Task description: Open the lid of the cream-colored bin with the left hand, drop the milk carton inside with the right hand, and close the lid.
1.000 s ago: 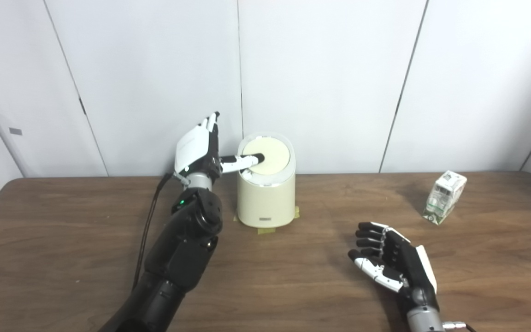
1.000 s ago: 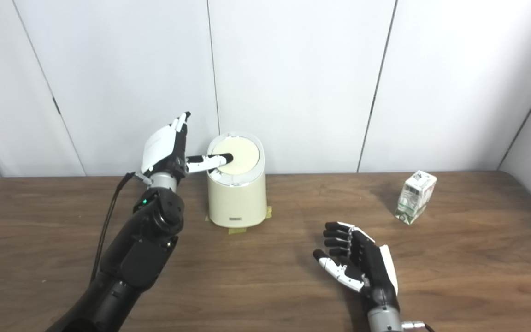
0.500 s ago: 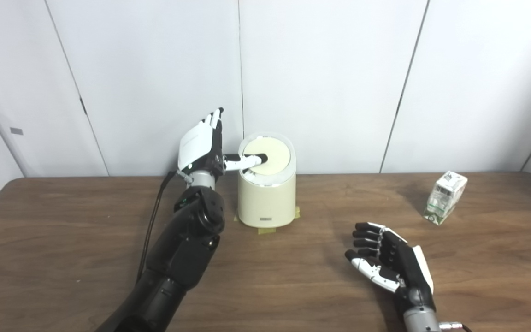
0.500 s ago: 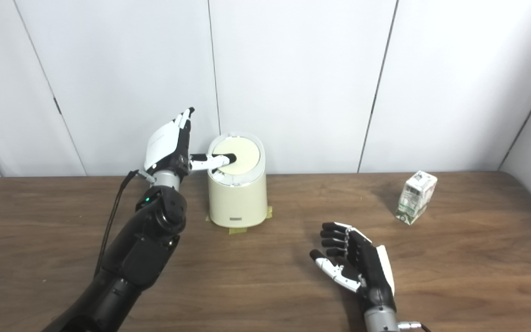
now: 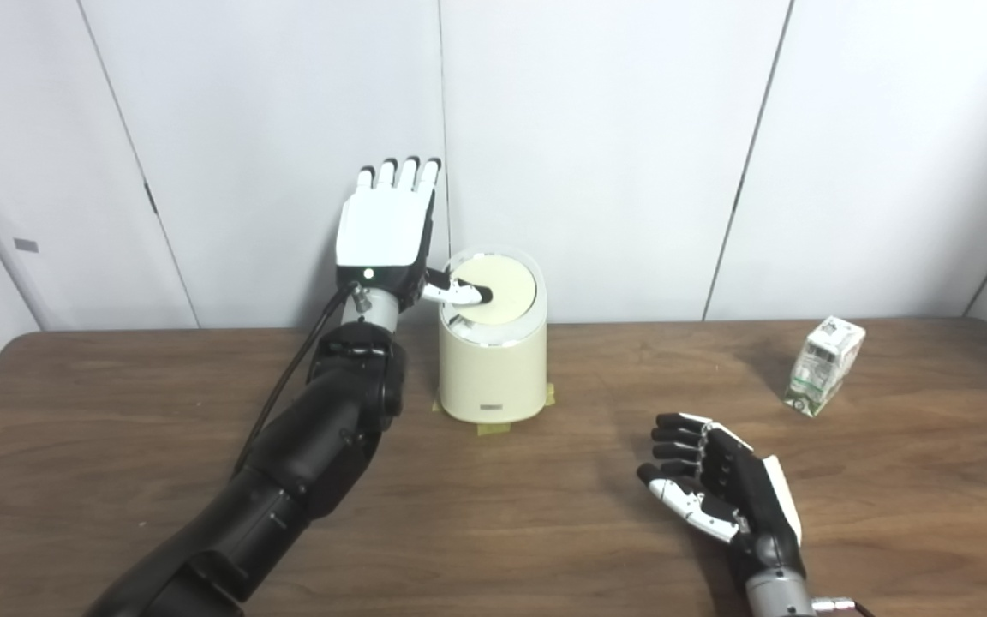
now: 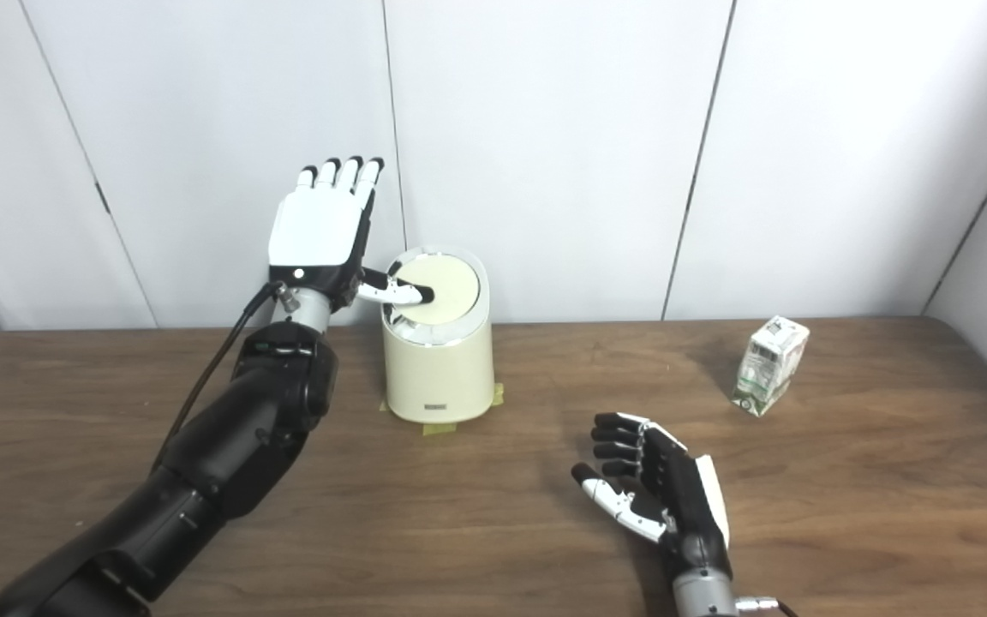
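Upright, the left robot hand [image 5: 384,224] has fingers spread, thumb resting on the round lid [image 5: 498,289] of the cream-colored plastic bin [image 5: 493,377]. Right robot hand [image 5: 729,488] lies partly curled and empty; the small white-and-green milk carton [image 5: 823,366] stands well beyond it on the brown wooden table [image 5: 116,446].

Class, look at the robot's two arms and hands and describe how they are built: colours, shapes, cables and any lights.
Both arms are glossy black with rounded, jointed shells. The left hand has a white back plate, white fingers with black tips, a small light near a silver wrist, and a black cable along the forearm. The right hand has a black palm, a white thumb, a white back and a silver wrist.
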